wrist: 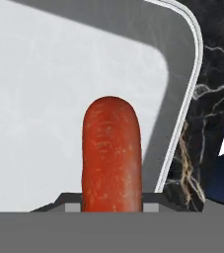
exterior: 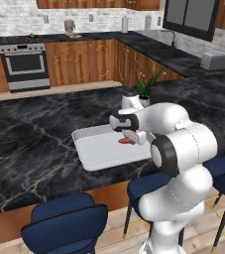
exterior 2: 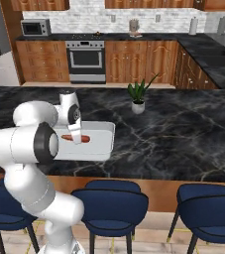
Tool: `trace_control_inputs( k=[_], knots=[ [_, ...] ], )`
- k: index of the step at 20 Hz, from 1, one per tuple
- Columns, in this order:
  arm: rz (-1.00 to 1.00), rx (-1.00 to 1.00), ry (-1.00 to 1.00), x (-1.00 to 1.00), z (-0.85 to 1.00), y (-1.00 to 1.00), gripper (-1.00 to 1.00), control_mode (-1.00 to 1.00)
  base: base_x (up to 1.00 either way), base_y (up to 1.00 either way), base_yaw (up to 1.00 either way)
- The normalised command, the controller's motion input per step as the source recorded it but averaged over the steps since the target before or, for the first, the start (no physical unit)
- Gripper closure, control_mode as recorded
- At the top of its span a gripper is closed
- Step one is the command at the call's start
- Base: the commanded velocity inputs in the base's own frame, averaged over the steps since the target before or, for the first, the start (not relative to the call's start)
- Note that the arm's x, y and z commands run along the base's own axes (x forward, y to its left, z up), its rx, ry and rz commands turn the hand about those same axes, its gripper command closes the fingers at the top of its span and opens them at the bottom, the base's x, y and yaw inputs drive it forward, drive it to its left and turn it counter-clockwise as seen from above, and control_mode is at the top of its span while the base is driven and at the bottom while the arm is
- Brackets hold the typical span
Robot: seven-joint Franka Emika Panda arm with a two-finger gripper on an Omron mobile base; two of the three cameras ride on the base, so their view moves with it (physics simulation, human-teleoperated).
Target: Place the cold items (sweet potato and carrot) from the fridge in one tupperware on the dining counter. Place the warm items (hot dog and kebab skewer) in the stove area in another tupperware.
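A reddish-brown hot dog [exterior: 125,141] [exterior 2: 83,138] [wrist: 111,153] is held between my gripper's [exterior: 129,136] [exterior 2: 76,137] [wrist: 111,205] fingers, which are shut around its middle. It hangs just above the floor of a white tupperware [exterior: 91,156] [exterior 2: 103,144] [wrist: 34,99] that sits on the dark marble dining counter [exterior: 29,139] [exterior 2: 183,129]. In the hand view the hot dog points into the container, close to its rounded rim. The tupperware holds nothing else that I can see. The sweet potato, carrot and kebab skewer are out of view.
A small potted plant [exterior: 146,89] [exterior 2: 138,96] stands on the counter just beyond the tupperware. Blue stools [exterior: 67,223] [exterior 2: 109,203] line the near side of the counter. The stove [exterior: 25,64] [exterior 2: 85,59] is at the far wall, and a toaster [exterior: 214,60] sits on the right-hand counter.
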Motion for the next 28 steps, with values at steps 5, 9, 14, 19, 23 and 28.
trace_control_inputs(
  k=[5, 9, 14, 19, 23, 28],
  knots=[
    [-0.06, 0.0, 0.02, 0.78, -0.41, 0.0, 1.0, -1.0, 0.0, 0.0, 0.0],
    [-0.05, 0.0, 0.0, 0.65, -0.36, 0.0, 1.0, -1.0, 0.0, 0.0, 0.0],
    [-0.04, 0.0, 0.01, 0.56, -0.39, 0.0, 1.0, -1.0, 0.0, 0.0, 0.0],
    [-0.06, 0.0, 0.02, 0.36, -0.41, 0.0, 1.0, -1.0, 0.0, 0.0, 0.0],
    [-0.1, 0.0, 0.02, 0.23, -0.38, 0.04, -1.0, -1.0, 0.0, 0.0, 0.0],
    [-0.08, 0.0, 0.0, -0.09, -0.04, 0.0, -1.0, -1.0, 0.0, 0.0, 0.0]
  ],
)
